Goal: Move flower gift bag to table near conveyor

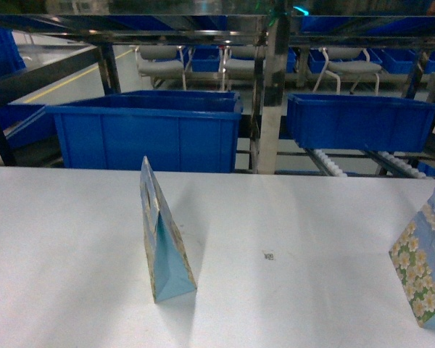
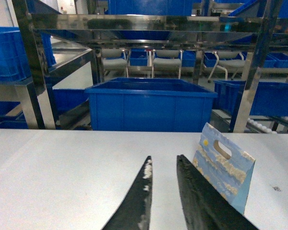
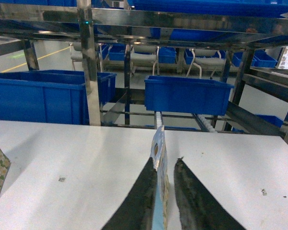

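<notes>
Two gift bags (image 1: 165,243) (image 1: 424,272), two blue bins (image 1: 148,130) (image 1: 362,119).

Left gripper (image 2: 162,165): two long black tapered fingers (image 2: 134,206), matte, with pale scuffs and chipped patches along the inner edges near the tips. Right gripper (image 3: 164,165): same black wedge-shaped fingers (image 3: 192,201), rough worn texture, no markings visible.

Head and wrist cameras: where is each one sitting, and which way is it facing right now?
Head: high on the robot, slanting down over the table toward the conveyor rack; no arm shows.
Left wrist: low behind the left gripper, facing the rack; both fingers show.
Right wrist: low behind the right gripper, a gift bag between its fingers.
Shared: head and left wrist both see the standing bag.
</notes>
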